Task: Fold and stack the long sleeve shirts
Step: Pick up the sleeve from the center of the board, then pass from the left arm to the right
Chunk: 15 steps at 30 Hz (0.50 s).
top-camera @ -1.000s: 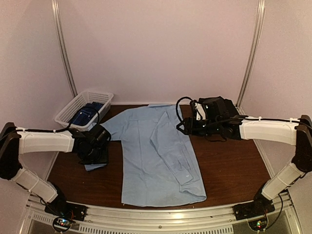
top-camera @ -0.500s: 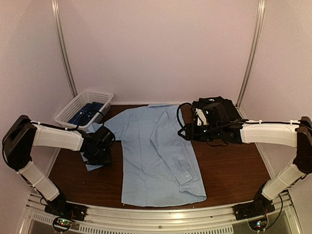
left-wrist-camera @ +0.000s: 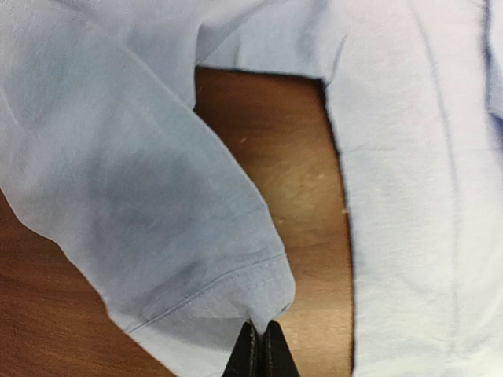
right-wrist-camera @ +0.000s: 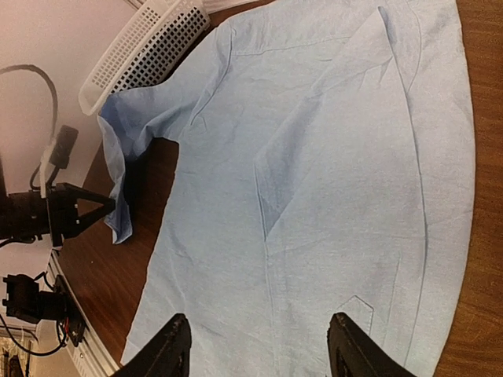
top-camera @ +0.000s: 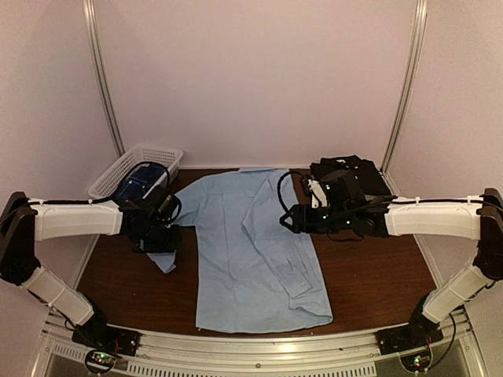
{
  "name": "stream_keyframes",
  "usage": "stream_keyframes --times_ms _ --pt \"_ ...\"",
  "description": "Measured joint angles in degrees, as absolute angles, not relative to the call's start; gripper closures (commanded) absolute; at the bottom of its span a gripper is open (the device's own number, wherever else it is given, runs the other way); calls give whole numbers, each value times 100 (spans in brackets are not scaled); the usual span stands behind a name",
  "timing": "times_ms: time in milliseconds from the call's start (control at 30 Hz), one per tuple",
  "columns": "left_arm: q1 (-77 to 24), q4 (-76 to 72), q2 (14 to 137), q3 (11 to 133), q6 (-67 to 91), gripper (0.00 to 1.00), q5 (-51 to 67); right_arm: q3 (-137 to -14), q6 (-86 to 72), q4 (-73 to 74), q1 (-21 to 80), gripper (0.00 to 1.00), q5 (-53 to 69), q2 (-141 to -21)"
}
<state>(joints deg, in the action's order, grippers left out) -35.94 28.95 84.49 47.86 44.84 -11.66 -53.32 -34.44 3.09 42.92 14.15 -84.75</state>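
1. Left hand (left-wrist-camera: 259, 349): fingers pressed together, pinching the hem edge of the cuff (left-wrist-camera: 204, 294) on the light blue shirt (top-camera: 251, 251).
2. The pinched sleeve (left-wrist-camera: 118, 173) runs from the shoulder out to the left hand. Seen from the right wrist, the cuff end hangs just above the tabletop (top-camera: 369, 267).
3. The shirt body lies flat at the centre of the tabletop, collar toward the far edge, hem toward the near edge. The other sleeve is folded in over the body.
4. Right hand (right-wrist-camera: 259, 349): fingers spread wide, nothing between them, hovering above the right side of the shirt body.
5. A black shirt (top-camera: 350, 169) sits folded at the far right of the tabletop, just behind the right arm and apart from the blue one.
6. A white mesh basket (top-camera: 118, 177) stands at the far left corner with a dark blue item (top-camera: 141, 181) inside. What that item is cannot be told.
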Motion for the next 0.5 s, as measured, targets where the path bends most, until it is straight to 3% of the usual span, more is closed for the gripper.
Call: stream_keyframes --times_ms 500 --pt "-3612 3065 7673 6250 4543 100 368 -5920 -3489 -261 5345 38 1160 -8982"
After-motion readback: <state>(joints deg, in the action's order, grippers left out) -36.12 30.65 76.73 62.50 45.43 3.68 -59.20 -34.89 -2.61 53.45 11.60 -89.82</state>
